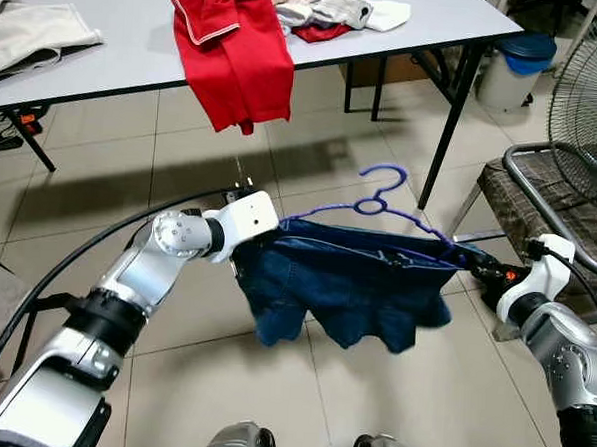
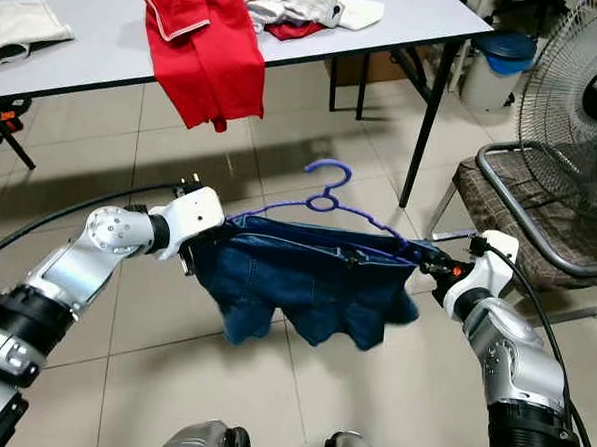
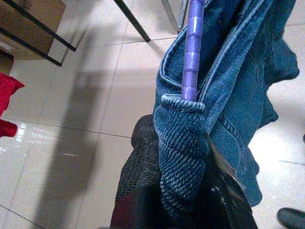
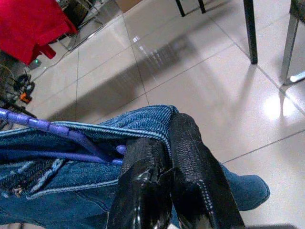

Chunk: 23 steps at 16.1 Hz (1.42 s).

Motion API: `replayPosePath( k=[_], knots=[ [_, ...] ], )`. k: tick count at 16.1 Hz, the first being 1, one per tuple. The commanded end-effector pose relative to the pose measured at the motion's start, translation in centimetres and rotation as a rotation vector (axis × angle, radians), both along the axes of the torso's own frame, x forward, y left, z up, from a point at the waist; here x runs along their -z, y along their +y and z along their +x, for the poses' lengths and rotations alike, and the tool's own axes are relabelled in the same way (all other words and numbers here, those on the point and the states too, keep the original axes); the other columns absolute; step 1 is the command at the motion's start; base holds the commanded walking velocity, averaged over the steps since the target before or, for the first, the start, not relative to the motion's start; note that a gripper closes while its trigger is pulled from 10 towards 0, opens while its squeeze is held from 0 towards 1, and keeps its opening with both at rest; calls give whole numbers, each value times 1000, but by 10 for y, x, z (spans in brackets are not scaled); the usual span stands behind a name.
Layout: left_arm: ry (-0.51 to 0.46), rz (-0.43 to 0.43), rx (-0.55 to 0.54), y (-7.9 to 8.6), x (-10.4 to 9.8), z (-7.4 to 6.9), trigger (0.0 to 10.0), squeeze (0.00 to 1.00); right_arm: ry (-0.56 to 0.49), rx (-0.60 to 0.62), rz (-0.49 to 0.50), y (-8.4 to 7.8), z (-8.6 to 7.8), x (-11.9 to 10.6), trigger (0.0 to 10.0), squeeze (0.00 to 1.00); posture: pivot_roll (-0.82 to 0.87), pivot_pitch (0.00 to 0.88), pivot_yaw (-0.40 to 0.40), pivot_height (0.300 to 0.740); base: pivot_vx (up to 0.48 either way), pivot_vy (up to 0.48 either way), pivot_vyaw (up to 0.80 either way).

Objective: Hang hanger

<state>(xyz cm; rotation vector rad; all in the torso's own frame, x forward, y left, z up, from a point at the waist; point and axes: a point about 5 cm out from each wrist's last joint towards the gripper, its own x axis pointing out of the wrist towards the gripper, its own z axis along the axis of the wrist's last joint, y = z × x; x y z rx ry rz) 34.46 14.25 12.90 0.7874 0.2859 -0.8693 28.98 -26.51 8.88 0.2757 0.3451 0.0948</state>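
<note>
A purple hanger point(image 1: 385, 206) carrying blue denim shorts point(image 1: 350, 286) hangs in the air above the tiled floor point(image 1: 182, 157), stretched between the 2 arms. The left gripper point(image 3: 178, 191) is clamped on one end of the waistband, the right gripper point(image 4: 164, 157) on the other. Behind, a red garment point(image 1: 232, 50) drapes off the table point(image 1: 118, 34).

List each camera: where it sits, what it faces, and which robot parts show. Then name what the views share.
Left eye view: on the head, looking down at denim shorts on a purple hanger; both arms show.
Right eye view: same scene beside it; left gripper and right gripper at the waistband ends.
Left wrist view: along its fingers, clamped on denim.
Right wrist view: along its fingers, clamped likewise.
Shared: shorts and hanger.
</note>
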Motion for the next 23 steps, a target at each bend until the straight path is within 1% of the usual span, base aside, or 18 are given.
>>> replayPosePath(
  k=[1,2,3,5,7,8,10,11,13,15,16,17,18,19,20,21,22,23],
  knots=[
    [-5,172,-144,44,10,2,0,0,-24,149,1,-31,-7,-8,0,0,5,110,104,740,0,0,0],
    [-25,272,-115,51,11,1,0,0,-20,201,7,-44,-9,-8,0,0,5,110,104,740,0,0,0],
    [-36,335,-111,57,11,1,0,0,-6,233,-19,-55,-12,-8,0,0,5,107,102,740,0,0,0],
    [-76,451,-60,67,5,2,0,0,6,259,-32,-68,-17,-8,0,0,7,104,99,740,0,0,0],
    [-69,461,-30,68,4,1,0,0,12,268,-42,-71,-18,-7,0,0,9,101,98,740,0,0,0],
    [-40,441,-3,64,5,-2,0,0,12,255,-57,-69,-18,-7,0,0,12,98,98,740,0,0,0],
    [9,429,48,53,13,-7,0,0,-19,188,-44,-50,-10,-10,0,0,9,96,100,740,0,0,0],
    [24,461,76,48,19,-9,0,0,-38,125,-38,-34,-5,-11,0,0,7,93,101,740,0,0,0],
    [50,465,68,40,29,-9,0,0,-102,-37,11,6,0,-18,0,0,3,96,102,740,0,0,0],
    [53,415,48,34,30,-8,0,0,-127,-129,34,27,-2,-20,0,0,0,101,99,740,0,0,0],
    [53,358,44,25,30,-7,0,0,-108,-140,15,34,-3,-16,0,0,0,104,98,740,0,0,0],
    [44,315,52,14,28,-7,0,0,46,-7,-205,16,-3,9,0,0,-2,106,99,740,0,0,0],
    [45,314,59,11,28,-7,0,0,80,26,-304,11,-3,14,0,0,-4,108,102,740,0,0,0],
    [45,312,62,10,28,-7,0,0,74,21,-324,12,-2,13,0,0,-4,108,102,740,0,0,0],
    [48,299,64,8,28,-7,0,0,58,22,-287,16,0,12,0,0,0,110,102,740,0,0,0],
    [62,238,47,4,28,-6,0,0,28,41,-105,29,4,7,0,0,0,111,100,740,0,0,0],
    [85,217,33,8,28,-7,0,0,21,121,16,21,5,6,0,0,1,112,100,740,0,0,0],
    [114,201,7,17,29,-8,0,0,25,220,91,3,4,9,0,0,1,112,100,740,0,0,0]
  ],
)
